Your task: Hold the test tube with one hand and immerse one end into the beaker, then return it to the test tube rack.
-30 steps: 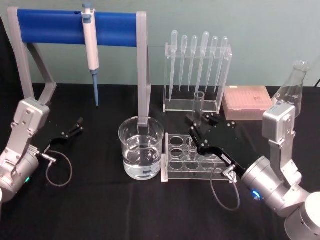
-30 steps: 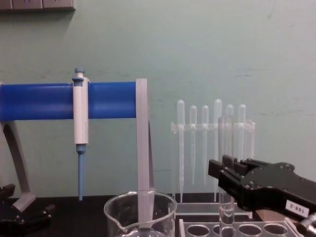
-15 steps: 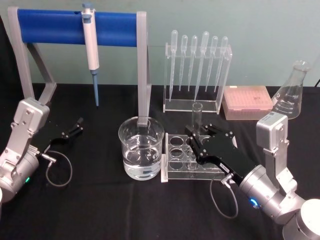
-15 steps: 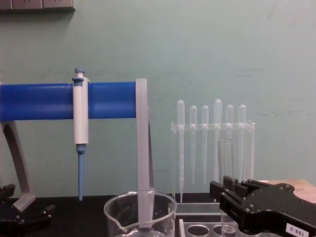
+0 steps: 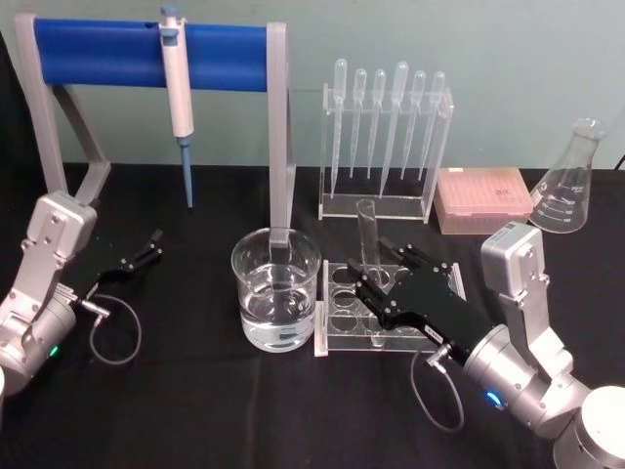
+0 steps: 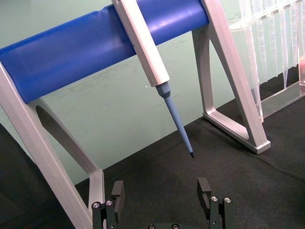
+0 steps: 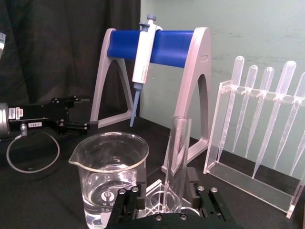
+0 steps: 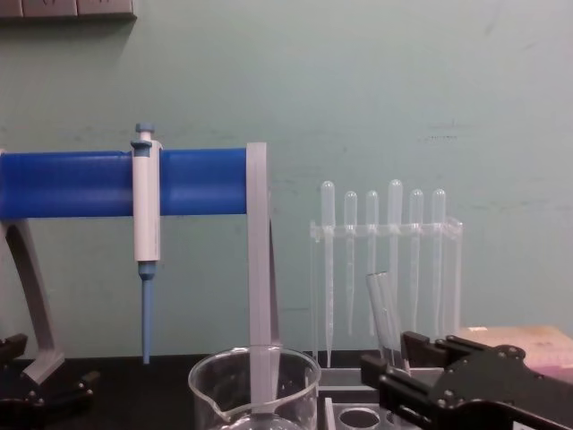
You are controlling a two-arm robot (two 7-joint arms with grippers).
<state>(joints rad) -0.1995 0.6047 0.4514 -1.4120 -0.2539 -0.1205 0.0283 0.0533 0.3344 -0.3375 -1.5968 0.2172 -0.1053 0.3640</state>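
The right claw (image 5: 369,283) is releasing the test tube (image 5: 368,234), tilted, in the clear rack (image 5: 344,313) just beside the water-filled beaker (image 5: 276,289). The left claw (image 5: 151,244) hovers over the black surface (image 5: 195,391).

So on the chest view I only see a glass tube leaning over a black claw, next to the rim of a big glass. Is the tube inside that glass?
Observer: No. From the head view, the test tube is being released by the right tool and leans in a clear rack beside the beaker, not in it.
Visitor: Is there anything in the beaker?
Observer: Yes, clear liquid fills roughly its lower half.
Visitor: And the other arm?
Observer: The left tool sits low at the far left, open and holding nothing, in front of the blue pipette stand.
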